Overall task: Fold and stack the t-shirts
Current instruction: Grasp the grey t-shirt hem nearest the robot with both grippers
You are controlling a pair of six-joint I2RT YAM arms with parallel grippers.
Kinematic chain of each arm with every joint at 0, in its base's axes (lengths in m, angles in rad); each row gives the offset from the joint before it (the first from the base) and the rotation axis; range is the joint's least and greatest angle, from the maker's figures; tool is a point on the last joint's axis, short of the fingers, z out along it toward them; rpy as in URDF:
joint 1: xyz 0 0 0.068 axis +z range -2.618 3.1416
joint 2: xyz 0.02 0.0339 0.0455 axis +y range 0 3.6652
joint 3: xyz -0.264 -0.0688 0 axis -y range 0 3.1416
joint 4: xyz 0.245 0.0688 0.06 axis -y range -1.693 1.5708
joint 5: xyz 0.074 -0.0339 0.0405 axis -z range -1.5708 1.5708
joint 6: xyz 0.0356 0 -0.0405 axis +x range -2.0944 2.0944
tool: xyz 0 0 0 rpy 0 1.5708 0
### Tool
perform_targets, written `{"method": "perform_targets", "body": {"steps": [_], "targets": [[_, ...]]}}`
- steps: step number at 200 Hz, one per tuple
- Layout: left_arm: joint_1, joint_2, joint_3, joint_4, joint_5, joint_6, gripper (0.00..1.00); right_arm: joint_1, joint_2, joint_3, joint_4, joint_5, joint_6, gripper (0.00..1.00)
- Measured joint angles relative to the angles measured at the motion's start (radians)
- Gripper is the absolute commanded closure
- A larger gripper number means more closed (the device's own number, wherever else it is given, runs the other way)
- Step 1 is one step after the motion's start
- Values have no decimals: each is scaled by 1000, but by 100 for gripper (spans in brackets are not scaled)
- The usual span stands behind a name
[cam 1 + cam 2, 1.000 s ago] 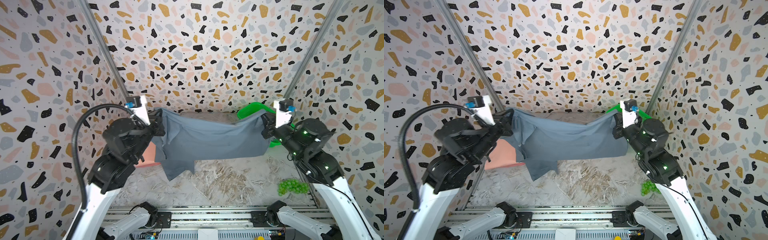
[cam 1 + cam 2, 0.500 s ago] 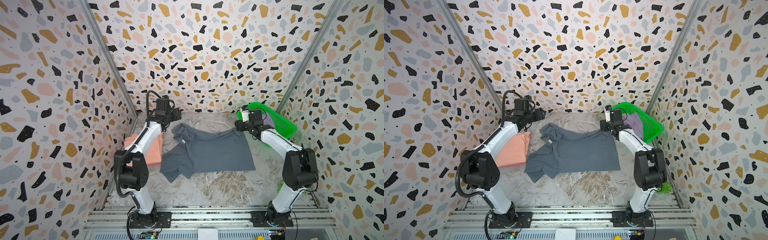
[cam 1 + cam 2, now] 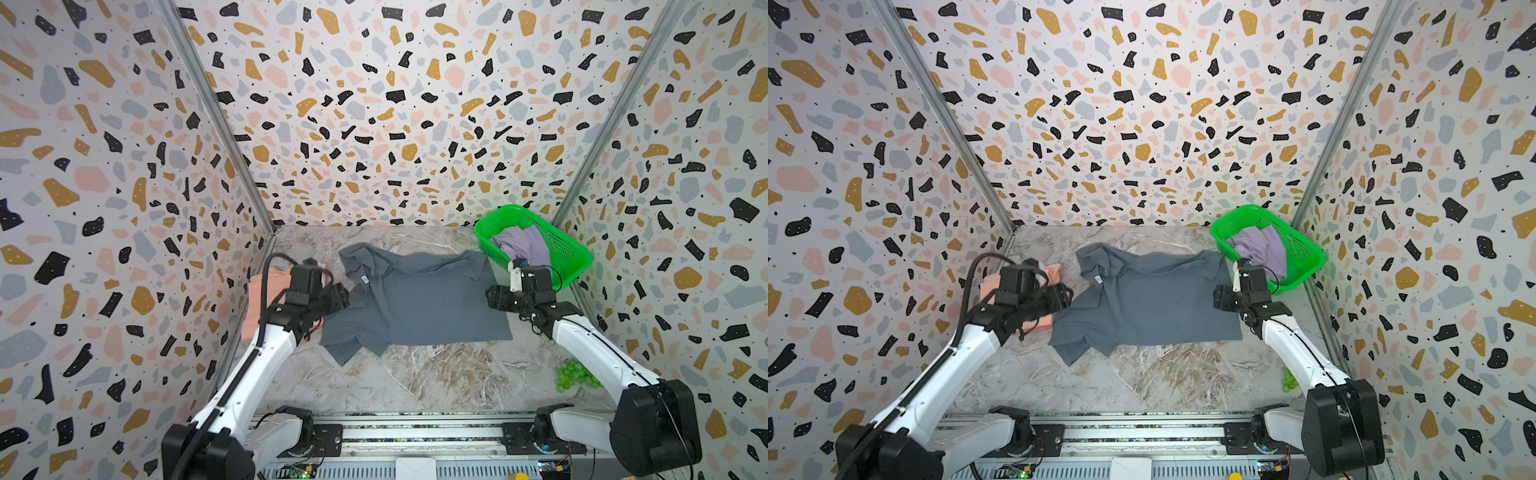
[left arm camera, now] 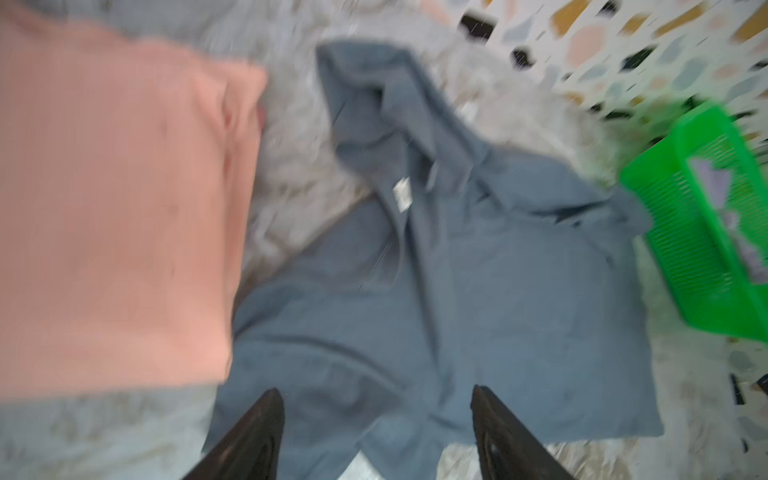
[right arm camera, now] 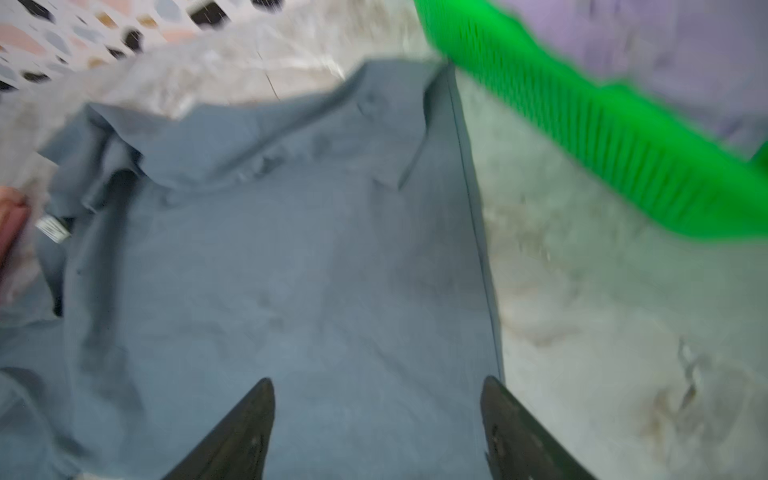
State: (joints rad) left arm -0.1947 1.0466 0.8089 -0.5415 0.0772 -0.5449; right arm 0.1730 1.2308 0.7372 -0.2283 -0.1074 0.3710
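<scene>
Veiny grey-brown marble-look tabletop carried four things. Dark slate-grey cloth t-shirt lay spread mid-table, collar end rumpled, one sleeve bunched. Folded salmon-pink cloth shirt sat at left edge, just beside it. Bright green plastic mesh basket stood in far right corner. Little bunch of green balls, grapes maybe, lay by right edge, well apart from shirts.

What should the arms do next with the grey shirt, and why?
Probably lower the left gripper onto the grey shirt and pull its bunched left side flat: the rest lies spread, and both it and the right gripper are open, empty.
</scene>
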Motion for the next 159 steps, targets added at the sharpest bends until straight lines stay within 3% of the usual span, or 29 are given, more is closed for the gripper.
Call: {"method": "perform_targets", "body": {"steps": [35,68,119,144,159], "targets": [[-56,-105,-196,-58,-4,-88,28,-44,28,-69,-40,-4,47,16],[-99,-84,-338,-29,16,-137,29,-52,68,-69,-22,18,72,14],[-138,-6,-364,51,-5,-171,30,-54,188,-67,20,43,95,14],[-143,54,-367,132,-23,-175,41,-54,212,-67,45,47,97,15],[-151,90,-367,193,-35,-174,55,-53,228,-67,63,47,96,16]]}}
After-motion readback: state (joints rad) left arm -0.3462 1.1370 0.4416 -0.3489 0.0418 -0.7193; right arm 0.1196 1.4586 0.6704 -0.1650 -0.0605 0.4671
